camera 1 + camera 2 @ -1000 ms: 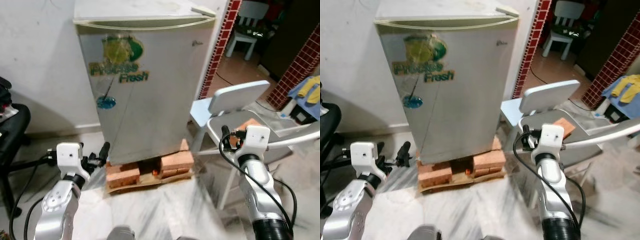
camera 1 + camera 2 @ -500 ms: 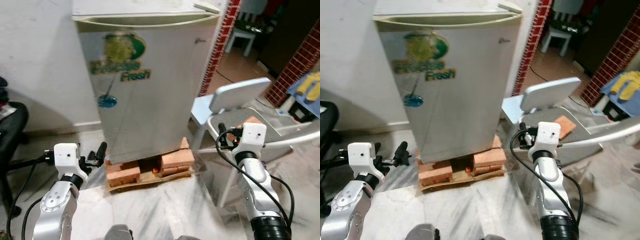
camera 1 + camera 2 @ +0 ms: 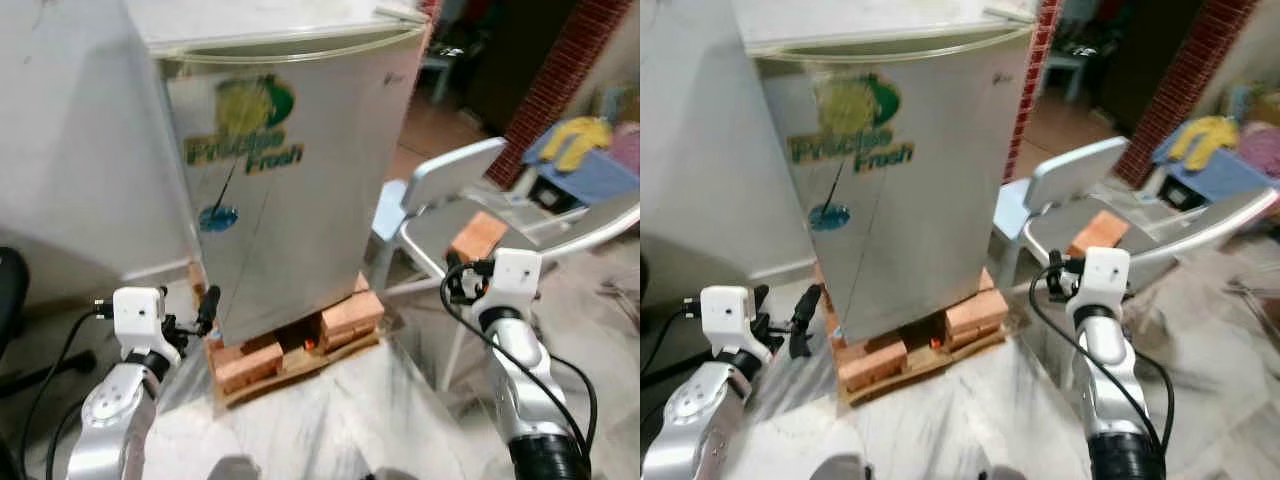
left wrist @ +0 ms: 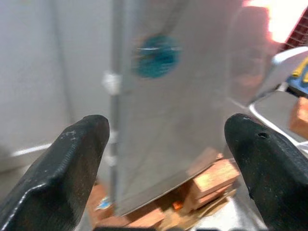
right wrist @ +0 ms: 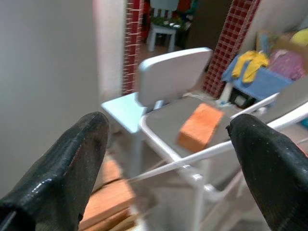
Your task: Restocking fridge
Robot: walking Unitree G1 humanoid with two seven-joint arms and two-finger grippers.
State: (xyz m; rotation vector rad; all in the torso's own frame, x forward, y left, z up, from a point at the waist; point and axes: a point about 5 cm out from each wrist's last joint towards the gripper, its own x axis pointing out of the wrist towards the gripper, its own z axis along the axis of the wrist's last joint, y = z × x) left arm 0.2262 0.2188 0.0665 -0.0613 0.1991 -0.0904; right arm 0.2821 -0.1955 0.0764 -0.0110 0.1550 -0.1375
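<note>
A small silver fridge [image 3: 290, 180] with a green "Fresh" logo stands in front of me, its door closed. It rests on orange bricks [image 3: 350, 315] over a wooden board. My left gripper [image 4: 166, 159] is open and empty, low at the fridge's left bottom corner, with one black finger [image 3: 208, 303] close to the door's edge. My right gripper [image 5: 166, 154] is open and empty too, held out to the fridge's right beside a white plastic chair [image 3: 455, 180].
A loose orange brick [image 3: 477, 236] lies on the chair's grey seat. A light blue stool [image 3: 388, 210] stands between chair and fridge. A yellow cloth [image 3: 570, 140] lies on a blue surface at far right. A black office chair [image 3: 8, 290] sits at left.
The whole picture has shifted and tilted, so the camera moved. Both grippers stay open and empty at about the same places. The fridge door stays closed.
</note>
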